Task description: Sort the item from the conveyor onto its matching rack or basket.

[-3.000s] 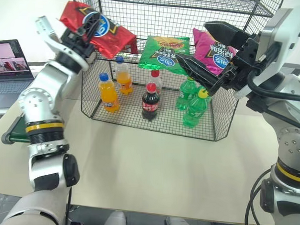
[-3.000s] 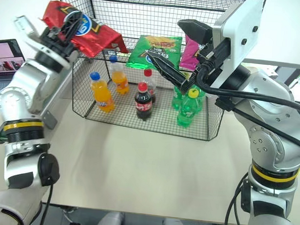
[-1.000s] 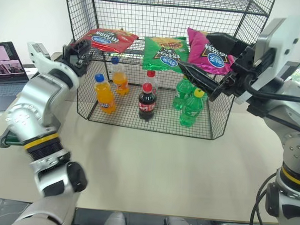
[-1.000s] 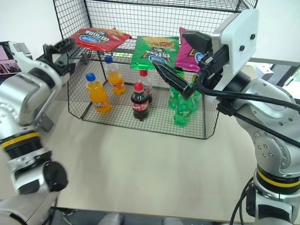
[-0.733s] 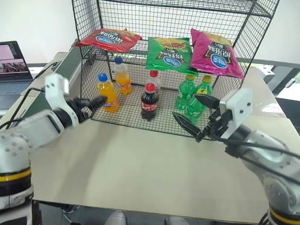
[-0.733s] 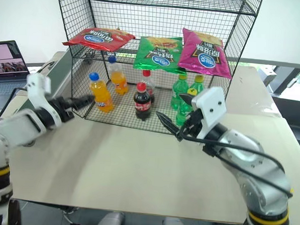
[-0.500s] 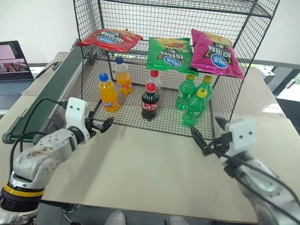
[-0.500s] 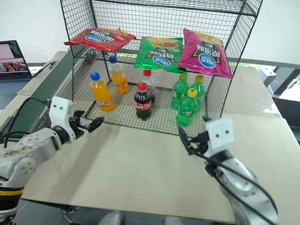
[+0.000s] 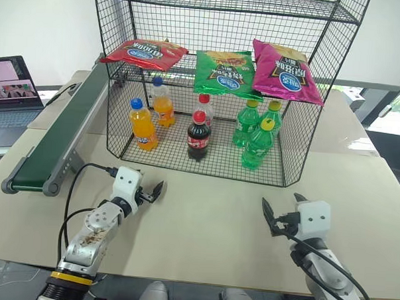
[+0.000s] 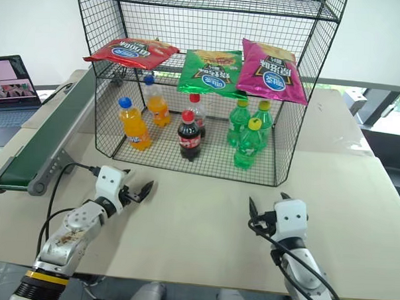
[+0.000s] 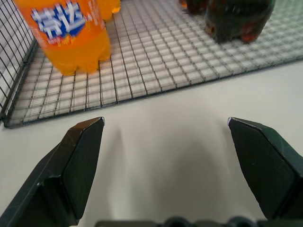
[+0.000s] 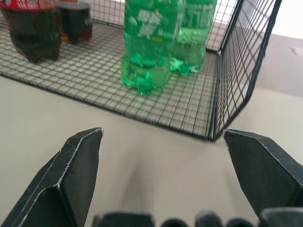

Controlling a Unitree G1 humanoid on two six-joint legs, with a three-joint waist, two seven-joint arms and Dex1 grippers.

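Chips in the red bag (image 9: 144,52) lie flat on the left end of the middle tier of the black wire rack (image 9: 336,83), beside a green bag (image 9: 224,71) and a magenta bag (image 9: 283,70). Both grippers hover low over the pale worktop (image 9: 203,223) in front of the rack, left gripper (image 11: 165,124) and right gripper (image 12: 163,133) each with fingers spread wide and empty. The green conveyor (image 9: 57,140) runs along the rack's left side.
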